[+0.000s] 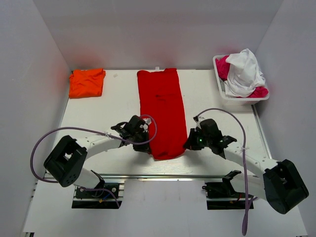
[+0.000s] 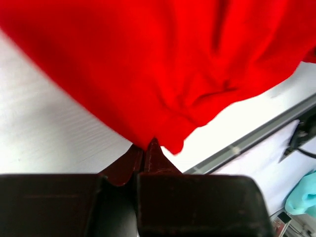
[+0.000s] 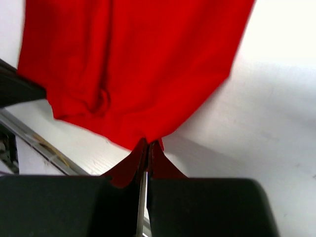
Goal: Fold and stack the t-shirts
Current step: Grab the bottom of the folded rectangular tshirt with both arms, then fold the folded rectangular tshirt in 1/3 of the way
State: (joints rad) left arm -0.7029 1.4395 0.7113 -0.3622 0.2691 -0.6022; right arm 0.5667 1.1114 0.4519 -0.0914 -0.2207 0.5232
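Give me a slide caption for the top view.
Left hand and right hand pinch the red t-shirt at its near corners; orange t-shirt lies folded far left.

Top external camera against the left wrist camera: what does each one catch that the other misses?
Only the top view shows the full length of the bright red cloth t-shirt, the folded orange cloth t-shirt, the white plastic basket of white and pink clothes, and the right gripper. Only the wrist view shows, close up, the left gripper pinched shut on the red shirt's edge, and a pale turquoise thing past the white table's edge. Both share the red shirt, left gripper and table.
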